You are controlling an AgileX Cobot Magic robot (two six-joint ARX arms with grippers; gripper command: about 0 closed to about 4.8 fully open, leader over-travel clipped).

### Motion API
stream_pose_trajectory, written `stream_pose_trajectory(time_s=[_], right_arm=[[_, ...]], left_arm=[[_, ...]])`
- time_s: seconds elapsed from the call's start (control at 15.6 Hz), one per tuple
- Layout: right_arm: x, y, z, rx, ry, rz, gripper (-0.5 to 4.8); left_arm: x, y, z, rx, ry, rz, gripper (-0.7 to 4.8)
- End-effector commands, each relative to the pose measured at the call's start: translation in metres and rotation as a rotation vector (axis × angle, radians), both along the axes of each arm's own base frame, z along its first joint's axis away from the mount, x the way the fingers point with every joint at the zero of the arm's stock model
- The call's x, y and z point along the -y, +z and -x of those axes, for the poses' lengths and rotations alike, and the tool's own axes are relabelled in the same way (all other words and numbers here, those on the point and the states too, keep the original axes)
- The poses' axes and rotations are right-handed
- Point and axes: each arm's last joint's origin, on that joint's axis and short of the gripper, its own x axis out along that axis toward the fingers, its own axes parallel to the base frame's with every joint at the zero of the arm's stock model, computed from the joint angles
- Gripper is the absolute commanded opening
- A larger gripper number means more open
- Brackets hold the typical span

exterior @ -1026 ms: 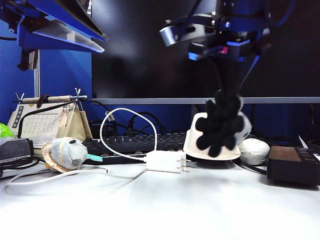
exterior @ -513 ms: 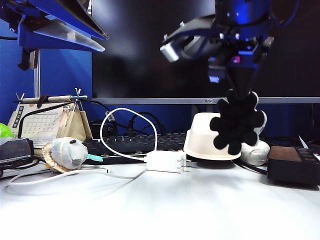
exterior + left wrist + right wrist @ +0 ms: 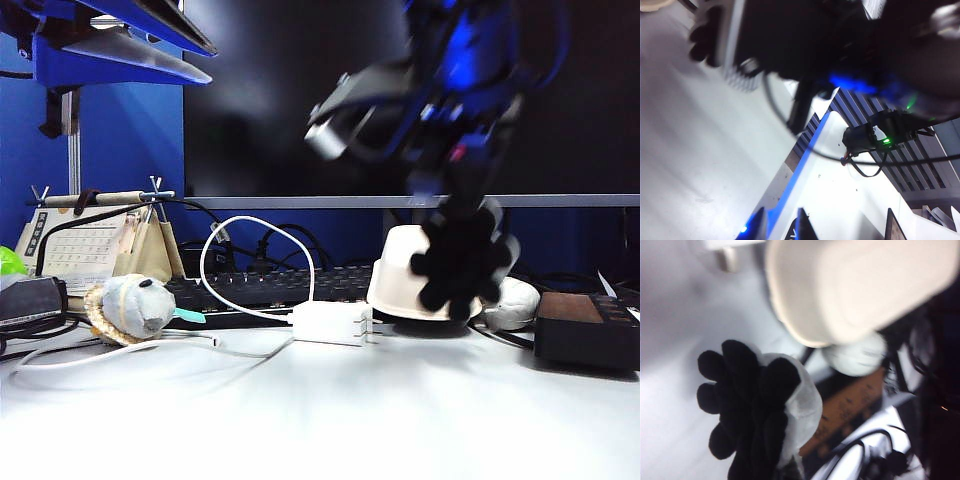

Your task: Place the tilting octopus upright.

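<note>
Right fingers (image 3: 462, 215) have lowered the tilting octopus (image 3: 462, 262) tableward.

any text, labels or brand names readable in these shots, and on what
None can be read.
The desk calendar at the left of the exterior view has printed rows, too small to read.
The monitor has a mark on its lower bezel, hidden behind the blurred right gripper, which holds the octopus.
Both wrist views are too blurred to show any text.
</note>
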Motion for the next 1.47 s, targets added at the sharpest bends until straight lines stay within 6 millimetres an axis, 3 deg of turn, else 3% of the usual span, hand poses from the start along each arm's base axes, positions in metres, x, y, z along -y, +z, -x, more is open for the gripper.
stream_pose_trajectory(time_s=[0.06,0.26,0.77,0.83,0.96,1.47], right_arm=[[-0.009,-0.020,-0.006,-0.048,0.006,0.031,-0.06],[-0.015,-0.036,-0.008,-0.101,-0.015,0.024,-0.06],[-0.022,-0.040,0.010,-0.242,-0.097,-0.131,-0.04],[-0.022,-0.040,0.011,-0.245,-0.104,-0.127,0.27],[-0.020,-0.040,0.012,-0.253,-0.126,-0.121,2.22],[-0.031,-0.032,0.026,-0.302,-0.104,-0.202,2.31]], left_arm=[[0.000,0.002,0.000,0.006,-0.009,0.013,0.85],[-0.001,0.001,0.002,-0.014,-0.009,0.004,0.85],[-0.002,-0.003,0.005,-0.071,-0.008,-0.019,0.85],[-0.002,-0.003,0.006,-0.079,-0.008,-0.022,0.85],[-0.003,-0.004,0.006,-0.087,-0.008,-0.026,0.85],[-0.003,-0.003,0.006,-0.084,-0.009,-0.025,0.85]])
